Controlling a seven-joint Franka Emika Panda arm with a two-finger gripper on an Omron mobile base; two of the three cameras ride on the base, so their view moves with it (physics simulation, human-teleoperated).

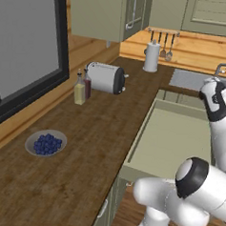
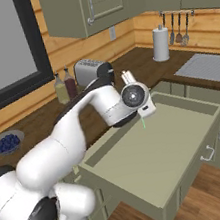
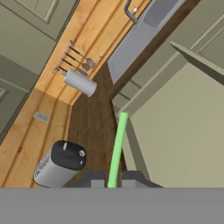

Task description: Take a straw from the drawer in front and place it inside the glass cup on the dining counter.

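Observation:
My gripper (image 3: 113, 181) is shut on the straw (image 3: 118, 144), a thin green stick that runs up from between the two dark fingertips (image 3: 94, 178). In the right base view the gripper (image 2: 144, 114) hangs over the far left part of the open drawer (image 2: 155, 155), with a short green end of the straw (image 2: 143, 121) showing below the hand. The straw is clear of the drawer's pale floor. The drawer (image 1: 175, 138) is wide, shallow and sage-green, pulled out from under the worktop. The glass cup and the dining counter are out of view.
On the dark wood worktop (image 1: 108, 133) stand a toaster (image 1: 105, 77), two bottles (image 1: 79, 91) and a bowl of blueberries (image 1: 46, 143). Further back are a paper towel roll (image 1: 151, 55), hanging utensils and the sink (image 1: 193, 80). Wall cabinets hang above.

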